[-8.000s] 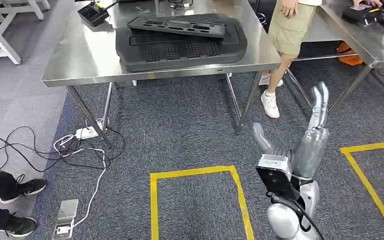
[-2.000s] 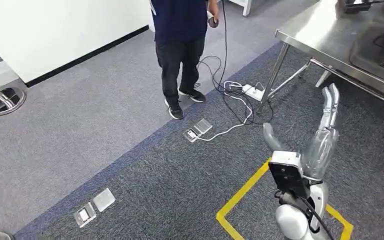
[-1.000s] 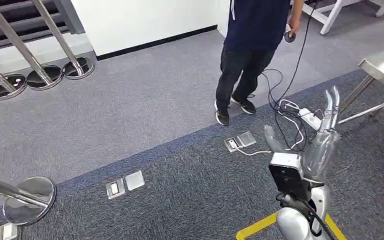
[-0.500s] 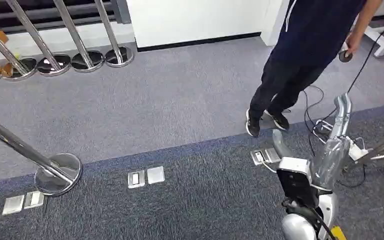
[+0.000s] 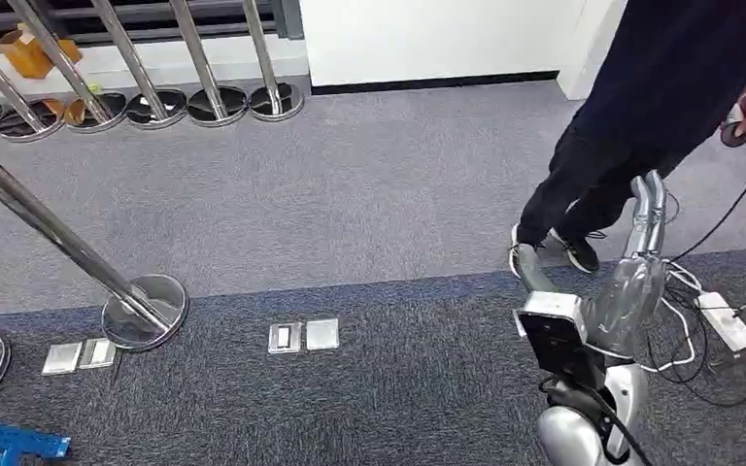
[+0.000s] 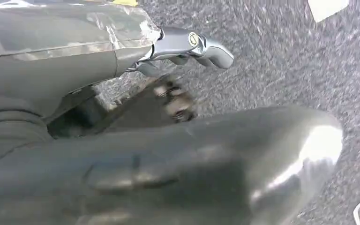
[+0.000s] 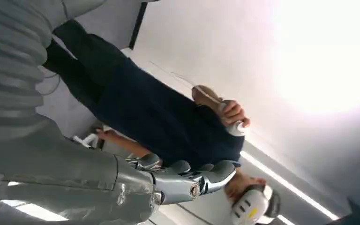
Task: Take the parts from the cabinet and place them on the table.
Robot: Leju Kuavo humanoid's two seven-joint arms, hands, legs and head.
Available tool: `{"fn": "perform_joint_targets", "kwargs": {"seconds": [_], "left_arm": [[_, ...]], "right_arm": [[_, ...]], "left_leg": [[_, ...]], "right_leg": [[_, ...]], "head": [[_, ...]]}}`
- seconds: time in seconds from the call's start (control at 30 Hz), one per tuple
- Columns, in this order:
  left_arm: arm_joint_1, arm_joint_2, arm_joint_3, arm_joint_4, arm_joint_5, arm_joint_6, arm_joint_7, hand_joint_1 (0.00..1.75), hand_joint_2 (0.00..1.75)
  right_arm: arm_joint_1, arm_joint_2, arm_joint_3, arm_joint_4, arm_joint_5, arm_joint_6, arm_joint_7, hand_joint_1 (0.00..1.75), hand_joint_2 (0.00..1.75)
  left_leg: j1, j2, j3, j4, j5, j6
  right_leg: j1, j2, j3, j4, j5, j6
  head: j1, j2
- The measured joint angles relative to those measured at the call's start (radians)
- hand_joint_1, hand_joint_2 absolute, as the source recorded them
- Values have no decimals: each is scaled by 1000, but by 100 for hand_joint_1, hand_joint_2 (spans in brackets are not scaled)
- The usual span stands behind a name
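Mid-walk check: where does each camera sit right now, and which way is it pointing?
Head view: high on the body, looking down at carpet, stanchion bases and a person; the raised right hand shows.
Left wrist view: behind the left hand, facing the carpet floor.
Right wrist view: behind the right hand, facing the person.
Head and right wrist views share the person and the right hand.

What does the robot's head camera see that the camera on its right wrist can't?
Head view alone: the grey carpet, silver stanchion posts, square floor plates and a white power strip with cables.

Right wrist view alone: the person's head, chest and one hand, holding a small white device, plus a bright glare on the wall.

Both: the right hand raised with nothing in it, fingers straight, and the person in dark clothes standing close beyond it.
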Motion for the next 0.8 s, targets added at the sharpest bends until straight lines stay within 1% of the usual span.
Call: {"fn": "perform_joint_targets", "kwargs": {"seconds": [0.03,0.07,0.1,0.13,0.17,0.2,0.23,0.27,0.3,0.33,0.37,0.4,0.43,0.47,0.5,0.53,0.57,0.6,0.63,0.67,0.7,0.73,0.77,0.8], "left_arm": [[0,0,0,0,0,0,-3,0,0],[2,0,0,0,0,0,-4,0,0],[5,2,0,0,0,0,-4,0,0],[6,2,0,0,0,0,-4,0,0],[7,2,0,0,0,0,-6,0,0],[6,2,0,0,1,0,-6,0,0],[4,2,0,0,0,0,-6,0,0],[3,2,0,0,0,-1,-6,0,0],[4,2,0,0,0,-1,-6,0,0],[6,2,0,0,0,-1,-6,0,0],[7,2,0,0,2,-1,-6,0,0],[7,2,0,0,2,-1,-6,0,0],[7,2,0,0,2,-1,-6,0,0],[7,2,0,0,2,-1,-6,0,0],[6,2,0,0,4,-1,-6,0,0],[7,2,0,0,4,-1,-6,0,0],[9,2,0,0,4,0,-6,0,0],[13,2,0,0,5,0,-6,0,0],[15,2,0,0,6,0,-6,0,0],[17,2,0,0,6,0,-6,0,0],[16,2,0,0,7,0,-6,0,0],[14,2,0,0,8,1,-6,0,0],[13,2,0,0,10,3,-6,0,0],[14,2,0,0,11,4,-6,0,0]], "right_arm": [[0,-5,0,-1,5,0,8,0,175],[1,-8,0,-1,8,0,15,0,175],[0,-9,0,-1,9,0,17,0,175],[1,-12,0,-4,11,0,18,0,175],[-1,-16,0,-5,12,0,19,0,175],[0,-19,-1,-7,13,0,19,0,175],[1,-24,-3,-7,12,0,22,0,175],[5,-27,-3,-7,12,0,23,0,175],[8,-30,-3,-7,12,0,23,0,175],[10,-32,-3,-7,12,0,26,0,175],[10,-35,-3,-7,13,0,31,0,175],[9,-38,-3,-7,13,0,39,0,175],[9,-44,-5,-7,13,0,50,0,175],[9,-50,-6,-7,13,0,57,0,175],[10,-56,-8,-6,13,0,64,0,175],[11,-61,-13,-5,10,0,70,0,175],[11,-66,-17,-4,10,0,74,0,175],[9,-71,-20,-3,10,0,75,0,175],[7,-76,-21,-3,10,0,77,0,175],[4,-80,-22,-2,10,0,77,0,175],[6,-82,-23,-2,10,0,79,0,175],[6,-85,-24,-2,11,0,83,0,175],[6,-89,-26,0,12,0,86,0,175],[6,-92,-27,2,13,0,90,0,175]], "left_leg": [[-4,-15,-3,-1,0,5],[-6,-24,-5,-2,0,8],[-9,-37,-5,-6,0,13],[0,-50,8,-23,8,22],[3,-56,15,-34,14,26],[4,-66,17,-38,16,34],[4,-79,17,-39,16,37],[3,-91,17,-38,15,40],[1,-104,17,-37,14,41],[1,-119,17,-35,13,41],[1,-133,18,-33,12,41],[2,-147,19,-29,9,39],[3,-162,19,-23,6,35],[4,-174,17,-16,1,30],[-1,-184,10,-5,-4,22],[2,-198,6,-5,-3,18],[3,-203,4,-8,-1,13],[7,-211,3,-11,2,7],[7,-221,3,-12,2,1],[7,-177,3,8,-11,-2],[3,-132,-17,50,-40,-8],[6,-114,-52,122,-78,-13],[9,-107,-90,200,-113,-17],[12,-104,-125,267,-137,-19]], "right_leg": [[-4,-6,1,-4,0,4],[-4,-16,5,-7,-1,8],[-4,-26,12,-14,-1,15],[-6,-25,21,-17,-7,23],[-10,23,20,3,-21,25],[-10,62,-5,50,-51,25],[-9,82,-47,130,-93,24],[-8,88,-94,217,-128,27],[-8,90,-134,284,-144,28],[-8,90,-152,304,-134,29],[-8,90,-147,275,-98,29],[-10,93,-123,208,-49,28],[-12,106,-84,113,7,27],[-16,144,-53,29,42,26],[-15,175,-45,10,24,25],[-15,164,-48,12,28,18],[-12,155,-47,12,28,14],[-8,147,-45,12,28,8],[-11,135,-42,5,33,1],[-14,120,-37,-3,37,-6],[-13,108,-34,-6,36,-11],[-11,94,-32,-7,35,-15],[-10,81,-31,-7,33,-16],[-9,68,-30,-7,32,-18]], "head": [[-1,0],[0,0],[-1,0],[-1,0],[4,0],[6,0],[9,0],[18,0],[23,0],[24,0],[26,0],[30,0],[35,0],[40,0],[42,0],[42,0],[38,0],[38,0],[37,0],[37,0],[22,0],[16,0],[13,0],[9,0]]}}
